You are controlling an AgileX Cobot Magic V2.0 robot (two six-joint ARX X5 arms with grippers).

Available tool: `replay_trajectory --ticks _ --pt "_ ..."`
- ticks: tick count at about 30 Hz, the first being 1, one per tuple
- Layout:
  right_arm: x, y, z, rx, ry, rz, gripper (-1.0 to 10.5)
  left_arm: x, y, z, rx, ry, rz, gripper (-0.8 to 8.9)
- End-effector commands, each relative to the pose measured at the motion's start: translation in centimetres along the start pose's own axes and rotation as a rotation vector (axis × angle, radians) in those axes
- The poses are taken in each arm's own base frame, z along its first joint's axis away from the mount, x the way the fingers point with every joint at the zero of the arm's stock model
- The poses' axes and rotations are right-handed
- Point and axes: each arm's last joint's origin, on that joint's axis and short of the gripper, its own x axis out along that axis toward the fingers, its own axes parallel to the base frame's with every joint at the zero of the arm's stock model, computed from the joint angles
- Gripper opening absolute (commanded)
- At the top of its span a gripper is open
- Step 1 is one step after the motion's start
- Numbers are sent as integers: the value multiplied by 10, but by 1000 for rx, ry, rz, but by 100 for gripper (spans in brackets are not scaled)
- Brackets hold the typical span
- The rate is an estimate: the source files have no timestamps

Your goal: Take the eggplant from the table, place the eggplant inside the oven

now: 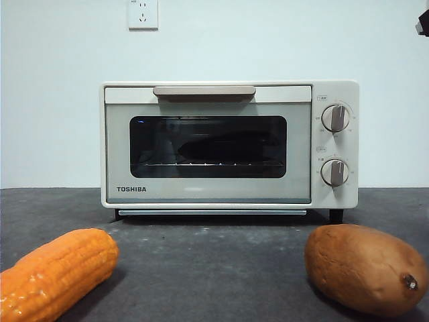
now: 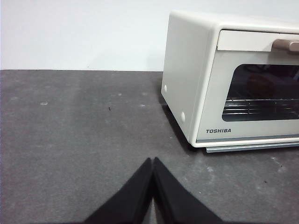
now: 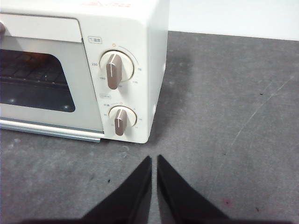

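An orange corn cob (image 1: 57,272) lies at the near left, and a brown sweet potato (image 1: 365,268) at the near right, well apart. A white wall socket (image 1: 143,13) is high on the wall.

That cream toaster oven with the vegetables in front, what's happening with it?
Nothing is being handled right now. The cream-beige Toshiba toaster oven stands on the dark grey table with its door closed; a dark long shape shows dimly on the rack behind the glass. An orange corn cob and a brown sweet potato lie in front. The left gripper and right gripper wait near the oven's sides, jaws shut and holding nothing.
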Motion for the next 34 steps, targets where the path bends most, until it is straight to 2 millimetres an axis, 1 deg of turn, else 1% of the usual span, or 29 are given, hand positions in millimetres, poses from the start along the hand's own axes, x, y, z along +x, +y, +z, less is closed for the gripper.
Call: replay_trajectory --ticks 1,12,14,16,19,23,27,34 --pt "0 1 2 16 -12 0 3 2 1 -8 5 17 3 6" --pt "0 1 2 16 -12 0 3 2 1 -8 5 17 3 6" --pt "-1 0 2 -14 -14 -1 3 2 1 -8 5 17 3 6" --pt "-6 -4 5 -51 -54 -46 3 2 1 -8 5 17 3 6" --pt "-20 -17 11 -60 -138 -107 3 2 1 -8 5 17 3 6" --pt "-33 -32 12 -34 -224 -83 3 2 1 -8 5 17 3 6" --pt "-39 -44 4 -17 -275 -101 3 2 1 -8 5 17 3 6" --pt "-29 -48 -31 -24 -239 11 3 2 1 -8 5 17 3 6"
